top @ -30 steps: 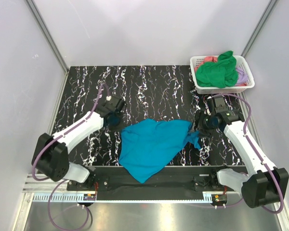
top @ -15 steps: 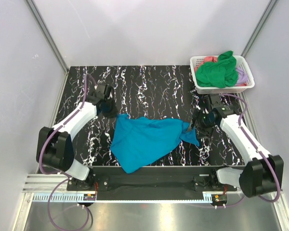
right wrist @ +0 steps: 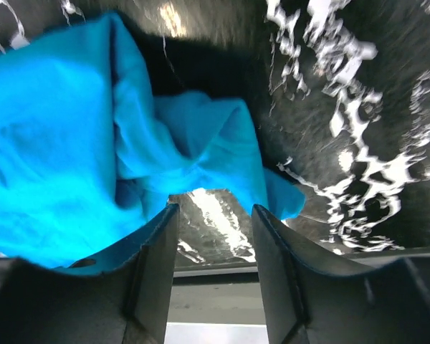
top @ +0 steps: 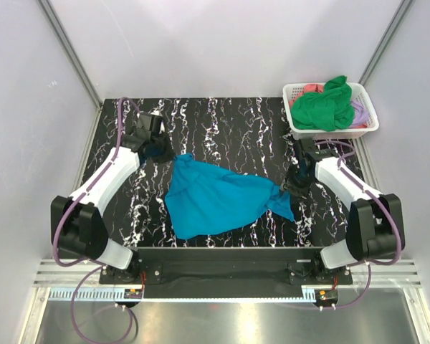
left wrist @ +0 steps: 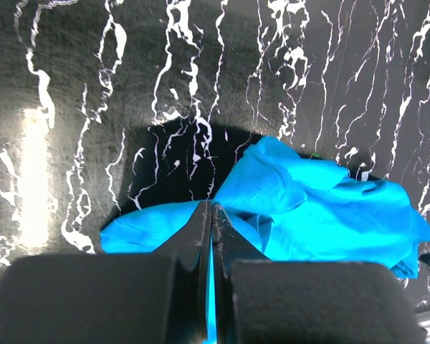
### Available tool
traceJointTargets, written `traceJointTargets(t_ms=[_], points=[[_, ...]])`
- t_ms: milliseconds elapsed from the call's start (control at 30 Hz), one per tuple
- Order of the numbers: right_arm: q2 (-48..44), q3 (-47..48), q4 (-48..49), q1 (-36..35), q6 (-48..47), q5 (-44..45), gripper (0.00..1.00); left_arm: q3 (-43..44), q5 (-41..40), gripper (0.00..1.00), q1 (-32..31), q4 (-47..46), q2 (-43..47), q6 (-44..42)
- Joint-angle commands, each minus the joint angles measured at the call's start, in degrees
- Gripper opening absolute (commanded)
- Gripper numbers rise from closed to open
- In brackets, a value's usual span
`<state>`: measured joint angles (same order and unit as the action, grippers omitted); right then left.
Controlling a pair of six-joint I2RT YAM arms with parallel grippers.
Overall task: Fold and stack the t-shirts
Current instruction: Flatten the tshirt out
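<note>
1. On black marble-pattern table (top: 229,122): crumpled teal-blue cloth t-shirt (top: 215,201), lying at centre between both arms.
2. Left gripper (left wrist: 211,206): closed tight, pinching shirt's far-left corner.
3. Right gripper (right wrist: 213,208): fingers apart, holding nothing, at shirt's right tip.

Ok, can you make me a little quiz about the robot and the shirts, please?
1. True or false: the left claw is shut on the teal shirt.
2. Which shirt lies on top in the white basket? A green, B teal, C yellow.
3. Fill in: the right claw has its jaws standing ____.
Key: 1 true; 2 A, the green shirt; 3 open.
</note>
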<state>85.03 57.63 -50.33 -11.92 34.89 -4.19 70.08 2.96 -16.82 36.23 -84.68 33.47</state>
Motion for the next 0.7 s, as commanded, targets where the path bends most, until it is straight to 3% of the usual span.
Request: traceJointTargets(t_ms=[0, 200, 367, 667], points=[[-5.73, -4.17, 1.11, 0.15, 4.3, -3.45, 0.52, 4.18, -2.78, 0.0, 0.29, -0.11, -0.73, -2.36], [-8.75, -9.63, 1.98, 0.14, 6.33, -4.6, 0.63, 5.32, -3.41, 0.0, 2.66, -0.54, -4.52, -2.54], [-7.6, -10.87, 4.44, 0.15, 4.83, -3.2, 0.64, 7.08, -3.31, 0.0, 3.9, -1.42, -7.07, -2.62], [-5.23, -15.43, 11.38, 0.14, 3.51, -2.32, 0.46, 9.72, -0.59, 0.0, 4.25, -1.42, -10.68, -2.89]])
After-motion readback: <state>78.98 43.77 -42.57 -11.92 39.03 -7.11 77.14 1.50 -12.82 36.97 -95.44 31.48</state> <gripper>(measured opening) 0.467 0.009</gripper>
